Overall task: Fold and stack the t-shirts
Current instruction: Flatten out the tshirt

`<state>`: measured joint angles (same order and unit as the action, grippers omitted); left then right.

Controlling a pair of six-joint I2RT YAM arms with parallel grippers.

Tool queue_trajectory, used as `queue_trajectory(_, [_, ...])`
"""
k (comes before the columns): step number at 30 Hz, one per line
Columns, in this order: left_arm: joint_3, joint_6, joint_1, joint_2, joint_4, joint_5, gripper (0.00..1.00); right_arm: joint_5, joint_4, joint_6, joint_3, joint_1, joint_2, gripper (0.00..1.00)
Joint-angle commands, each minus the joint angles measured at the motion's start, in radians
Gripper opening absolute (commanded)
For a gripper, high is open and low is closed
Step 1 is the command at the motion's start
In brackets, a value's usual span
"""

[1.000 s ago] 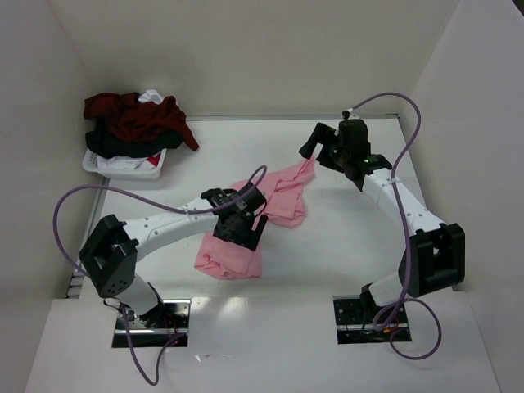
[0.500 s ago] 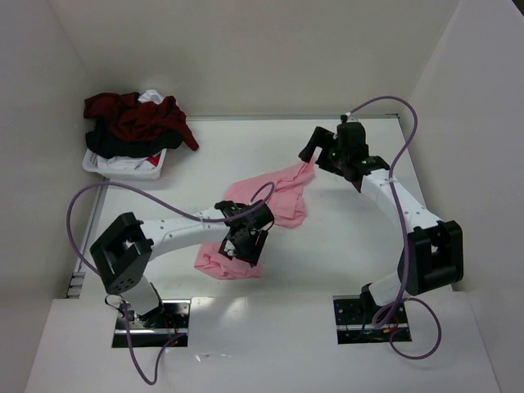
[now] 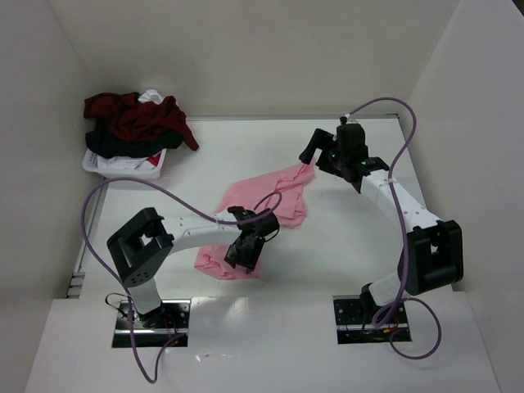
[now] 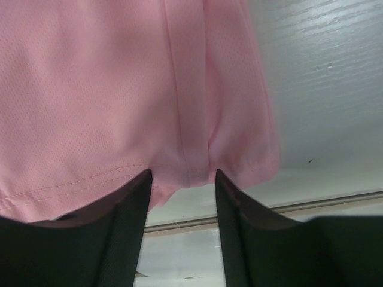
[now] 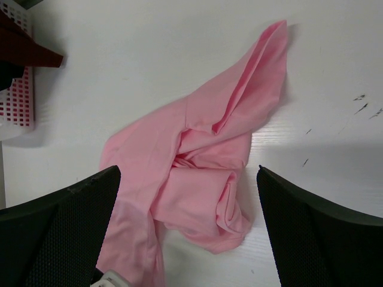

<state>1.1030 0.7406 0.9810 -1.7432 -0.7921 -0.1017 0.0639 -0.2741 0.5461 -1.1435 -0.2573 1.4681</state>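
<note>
**Pink shirt about to be pinched at the near end, far end lying loose**

The white desk point(image 3: 352, 237) carries everything, with pale walls on three sides. The pink t-shirt point(image 3: 274, 192) lies rumpled across its middle, running from a bunched heap near my left arm to a narrow folded tip toward the far right. My left arm lies over the near heap and hides part of it from above.

At the far left corner a pile of dark red, black and white t-shirts point(image 3: 135, 119) spills over the small white basket point(image 3: 123, 170), well apart from the pink one.

My left pincer point(image 4: 182, 176) is closing on the pink t-shirt: a hemmed fold sits between the narrow fingers, and cloth fills nearly all of that wrist view. My right pincer point(image 5: 187, 179) is spread wide and holds nothing; it hangs above the desk near the shirt's far tip, with the shirt laid out below it.

The purple cables point(image 3: 383, 100) arc off both arms, and the left one loops across the pink cloth.
</note>
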Motion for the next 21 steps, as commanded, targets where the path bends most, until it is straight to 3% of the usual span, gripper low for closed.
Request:
queue_trajectory(1, [-0.003, 0.017, 0.002, -0.018, -0.009, -0.009, 0.49, -0.018, 0.042, -0.02, 0.005, 0.004, -0.023, 1.0])
queue_trajectory(4, [-0.003, 0.017, 0.002, -0.018, 0.001, -0.009, 0.39, -0.018, 0.042, -0.02, 0.005, 0.004, -0.023, 1.0])
queue_trajectory(11, [-0.003, 0.017, 0.002, -0.038, 0.001, 0.002, 0.37, -0.018, 0.042, -0.029, 0.005, 0.004, -0.023, 1.0])
queue_trajectory(14, [-0.003, 0.017, 0.002, -0.038, 0.001, 0.002, 0.16, -0.027, 0.042, -0.029, 0.005, 0.004, -0.014, 1.0])
queue_trajectory(18, [0.029, 0.008, 0.002, -0.038, -0.01, 0.002, 0.0, -0.027, 0.042, -0.029, 0.005, 0.004, -0.003, 1.0])
queue_trajectory(21, [0.061, 0.008, 0.002, -0.018, -0.047, -0.02, 0.0, -0.027, 0.052, -0.029, -0.004, 0.004, 0.018, 1.0])
